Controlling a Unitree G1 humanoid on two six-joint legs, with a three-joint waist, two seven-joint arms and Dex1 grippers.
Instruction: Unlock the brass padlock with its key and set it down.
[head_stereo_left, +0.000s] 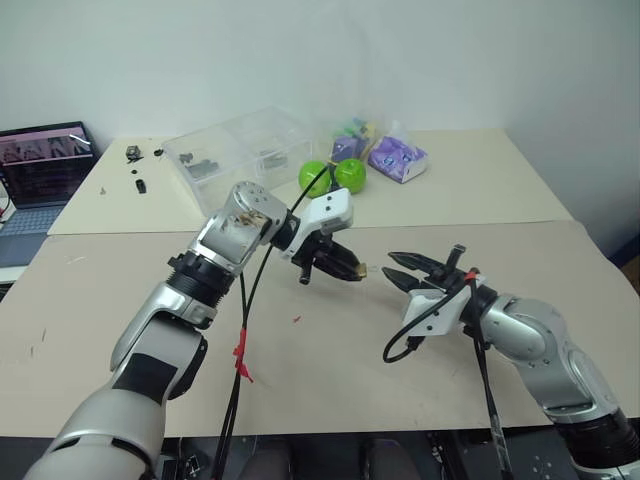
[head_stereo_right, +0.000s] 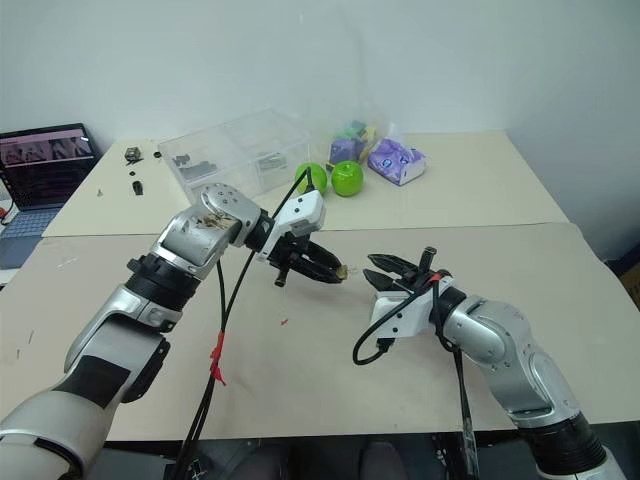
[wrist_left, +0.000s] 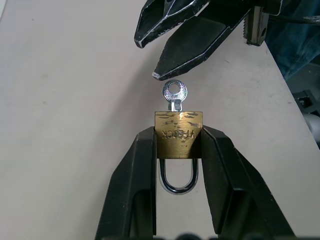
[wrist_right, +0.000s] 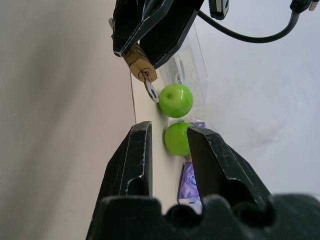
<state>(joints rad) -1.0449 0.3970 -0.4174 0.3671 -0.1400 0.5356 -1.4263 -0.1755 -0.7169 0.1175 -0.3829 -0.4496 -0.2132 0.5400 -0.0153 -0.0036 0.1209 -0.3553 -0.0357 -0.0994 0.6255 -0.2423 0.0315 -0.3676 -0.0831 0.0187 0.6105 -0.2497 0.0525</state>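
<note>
At centre frame, the left gripper (wrist_left: 177, 145) pinches the brass padlock (wrist_left: 178, 134), the key (wrist_left: 174, 94) in it; the right gripper (head_stereo_left: 400, 272) faces it, jaws spread and empty.

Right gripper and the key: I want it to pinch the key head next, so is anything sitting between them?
Nothing: in the left wrist view only bare air separates the right gripper from the key sticking out of the brass padlock.
</note>
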